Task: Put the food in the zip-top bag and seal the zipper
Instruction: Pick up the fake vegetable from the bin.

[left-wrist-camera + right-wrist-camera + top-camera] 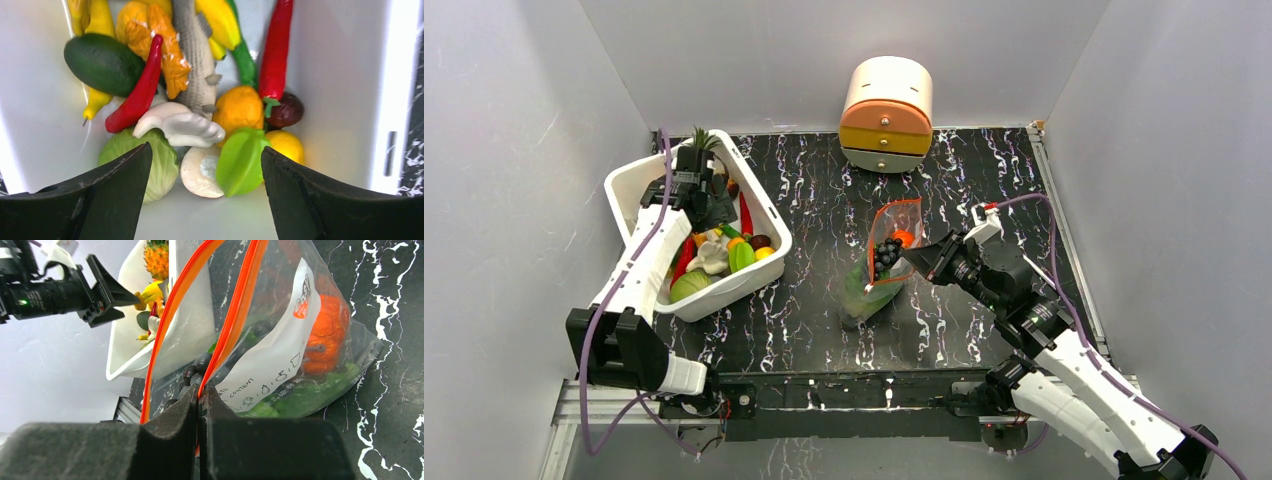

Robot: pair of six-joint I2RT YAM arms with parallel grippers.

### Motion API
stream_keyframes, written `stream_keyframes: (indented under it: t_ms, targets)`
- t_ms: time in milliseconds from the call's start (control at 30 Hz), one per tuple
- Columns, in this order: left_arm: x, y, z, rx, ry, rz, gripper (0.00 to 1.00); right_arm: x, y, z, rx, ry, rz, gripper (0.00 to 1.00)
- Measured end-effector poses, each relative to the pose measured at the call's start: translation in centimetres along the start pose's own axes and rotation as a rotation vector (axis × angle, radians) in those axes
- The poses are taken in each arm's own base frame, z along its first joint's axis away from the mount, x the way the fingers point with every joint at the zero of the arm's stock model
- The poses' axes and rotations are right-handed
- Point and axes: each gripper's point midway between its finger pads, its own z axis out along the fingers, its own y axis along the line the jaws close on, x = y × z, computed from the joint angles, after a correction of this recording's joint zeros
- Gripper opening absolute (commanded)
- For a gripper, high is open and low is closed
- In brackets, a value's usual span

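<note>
The clear zip-top bag [882, 270] stands mid-table with its mouth open; it holds dark grapes, an orange fruit [327, 327] and green leaves. My right gripper [201, 392] is shut on one side of the red-orange zipper [235, 315], holding that lip up. My left gripper [206, 165] is open, hovering inside the white tub [634, 185] above a pale green cabbage [159, 160], a green starfruit [241, 160], a white mushroom, orange [239, 107] and yellow fruits and two red chillies [137, 95].
A round orange-and-cream drawer unit [886, 115] stands at the back wall. The tub sits at the table's left, beside the grey wall. Black marbled table [824, 190] lies between tub and bag.
</note>
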Motion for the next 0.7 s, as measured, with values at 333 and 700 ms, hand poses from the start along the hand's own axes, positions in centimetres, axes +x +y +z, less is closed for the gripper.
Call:
stream_keyframes:
  t_ms: [333, 700]
  targets:
    - [4.2, 2.0, 3.6, -0.004, 0.152, -0.059, 0.88, -0.3, -0.2, -0.3, 0.012, -0.017, -0.008, 0.00]
    - [6.3, 1.4, 5.7, 0.016, 0.189, -0.056, 0.88, 0.0, -0.4, 0.2, 0.015, -0.002, -0.007, 0.00]
